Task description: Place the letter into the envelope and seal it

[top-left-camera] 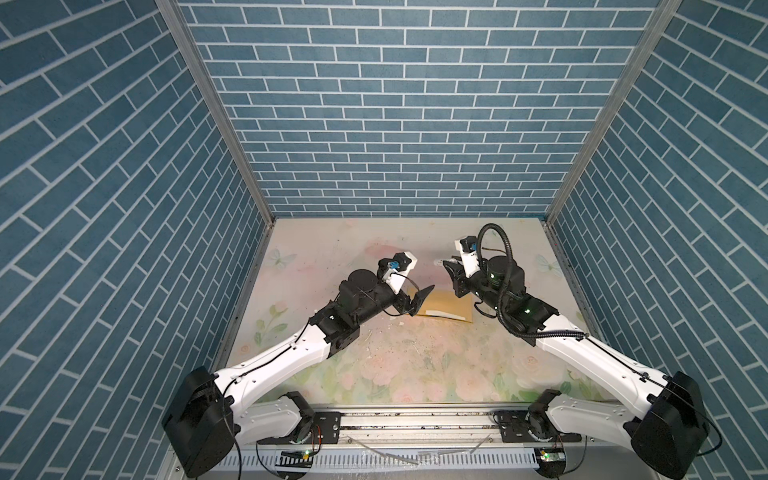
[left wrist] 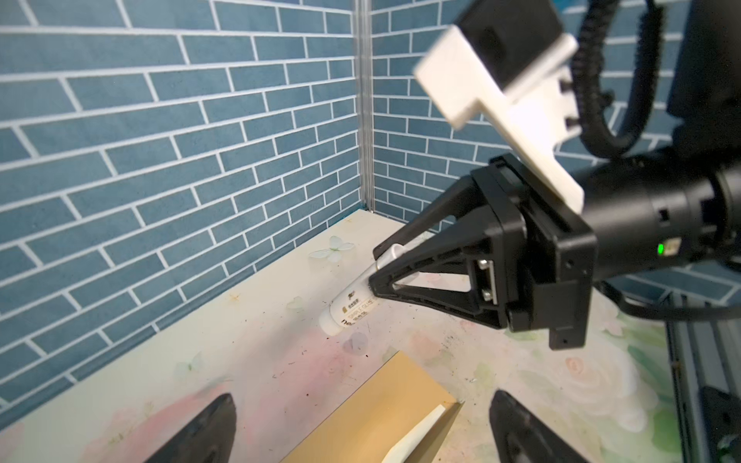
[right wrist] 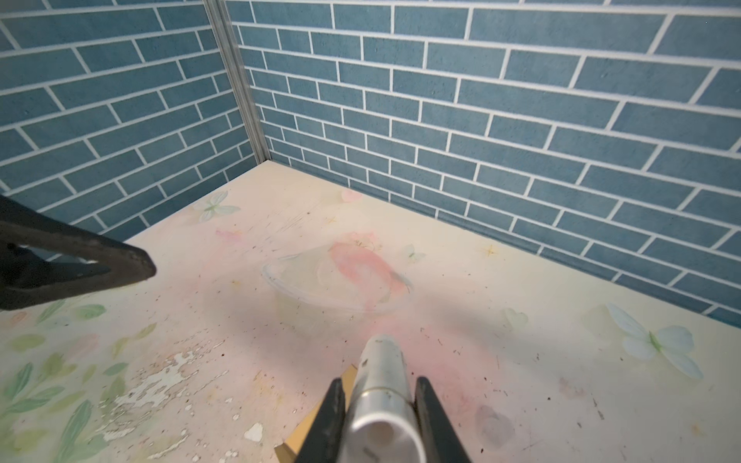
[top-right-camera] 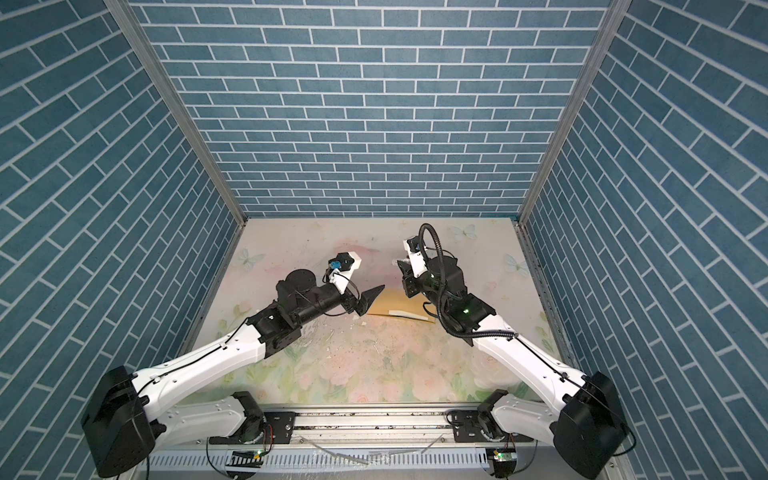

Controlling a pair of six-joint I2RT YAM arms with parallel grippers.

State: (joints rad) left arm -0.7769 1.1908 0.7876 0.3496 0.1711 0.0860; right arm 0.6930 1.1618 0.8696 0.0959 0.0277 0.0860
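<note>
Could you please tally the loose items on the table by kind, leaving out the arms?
Mustard-yellow envelope: 1
Pale paper sheet poking out of the envelope: 1
White glue stick, gripped in the right claw: 1
Clear plastic dish: 1
Total: 4

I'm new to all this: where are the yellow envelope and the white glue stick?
envelope [top-left-camera: 446, 305], top view, on its flat yellow face.
glue stick [left wrist: 353, 306], left wrist view, on its labelled white barrel.

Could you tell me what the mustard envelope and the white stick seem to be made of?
The mustard-yellow rectangular envelope looks like matte paper: flat, thin, crisply edged. The small white cylindrical stick, in the right hand, looks like smooth, slightly glossy plastic with printed lettering.
</note>
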